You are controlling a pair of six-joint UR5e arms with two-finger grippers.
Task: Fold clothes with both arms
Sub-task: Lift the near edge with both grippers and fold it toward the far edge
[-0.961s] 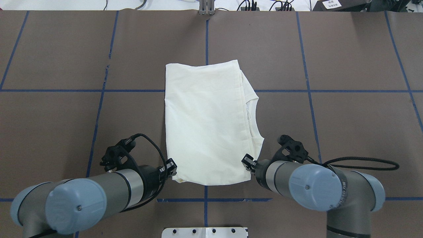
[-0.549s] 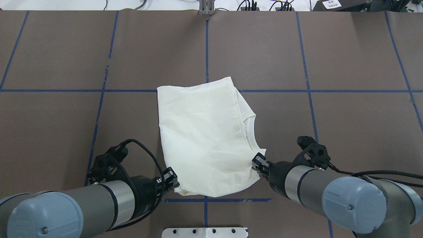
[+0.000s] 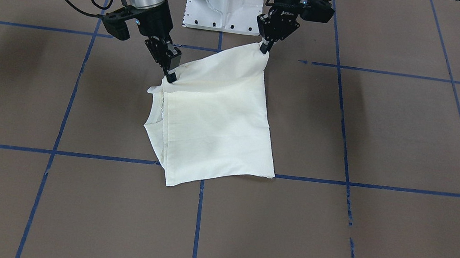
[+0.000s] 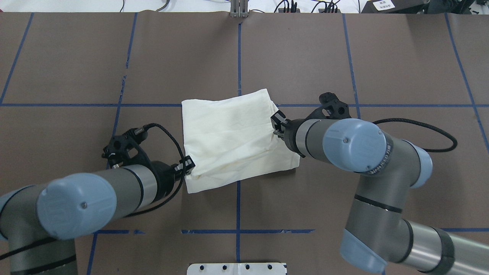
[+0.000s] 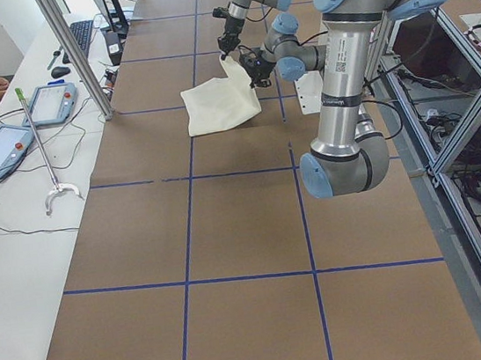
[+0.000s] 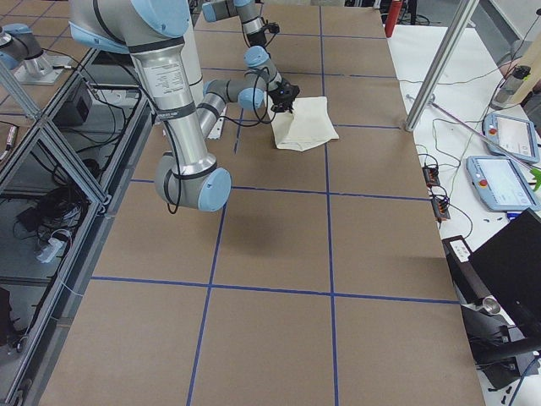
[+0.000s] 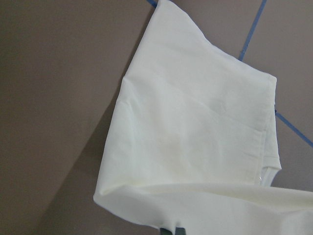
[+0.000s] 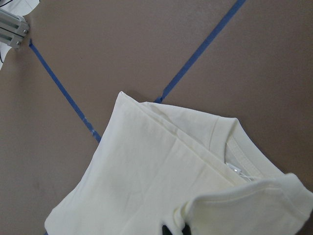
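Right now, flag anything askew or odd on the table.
The cream folded fabric shirt lies skewed to the blue tape grid. The left end effector and right end effector pinch its near corners unevenly, the right one farther forward.

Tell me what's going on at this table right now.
A cream shirt is being folded on the table. The left tool pinches one near corner of it and the right tool pinches the other. Both corners are raised, so the near edge hangs above the rest of the shirt, which lies flat on the table. The fold is not yet laid down.
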